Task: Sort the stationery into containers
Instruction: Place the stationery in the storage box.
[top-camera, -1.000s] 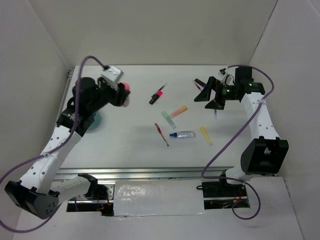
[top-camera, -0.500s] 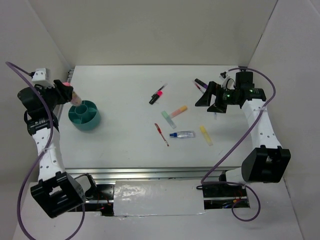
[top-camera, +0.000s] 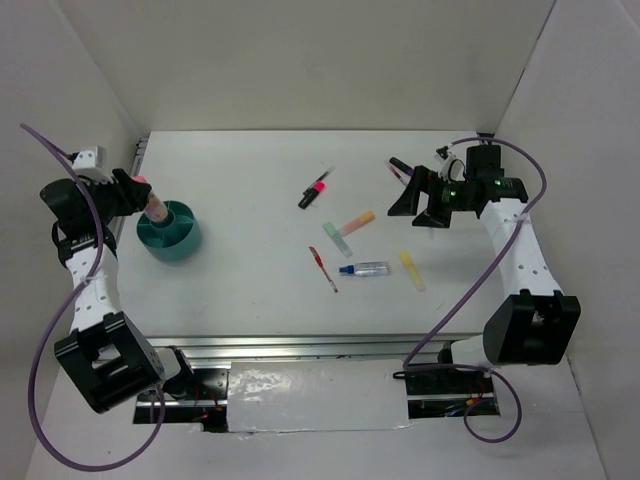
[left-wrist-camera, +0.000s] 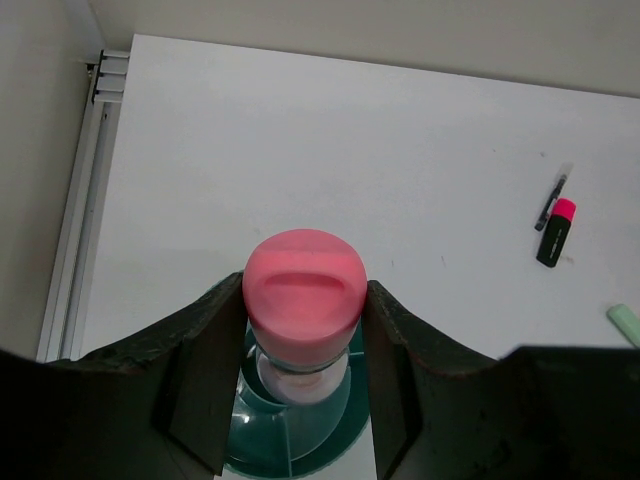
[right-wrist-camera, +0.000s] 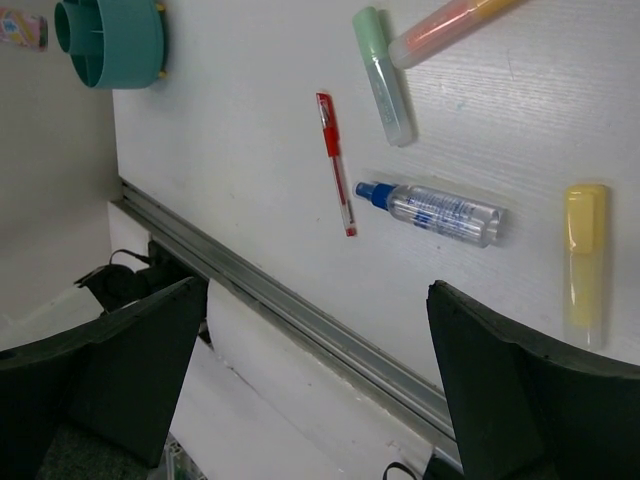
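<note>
My left gripper (top-camera: 138, 193) is shut on a pink-capped bottle (left-wrist-camera: 305, 285), held upright with its clear lower end over the teal cup (left-wrist-camera: 290, 455); I cannot tell if it touches the cup. In the top view the bottle (top-camera: 153, 203) hangs at the cup's (top-camera: 172, 250) left rim. My right gripper (top-camera: 420, 203) hovers open at the back right, holding nothing. On the table lie a pink-black marker (top-camera: 313, 192), an orange highlighter (top-camera: 360, 220), a green highlighter (top-camera: 337, 240), a red pen (top-camera: 323, 268), a clear blue-capped tube (top-camera: 366, 269) and a yellow highlighter (top-camera: 412, 270).
A purple-black marker (top-camera: 400, 168) lies just behind the right gripper, and a thin dark pen (top-camera: 326, 175) lies beyond the pink-black marker. The cup is split into compartments. White walls close in the table; a metal rail (right-wrist-camera: 300, 310) runs along its near edge.
My left arm has swung from the middle of the table to the far left, carrying the pink-capped bottle over the teal cup. The right gripper has barely shifted.
</note>
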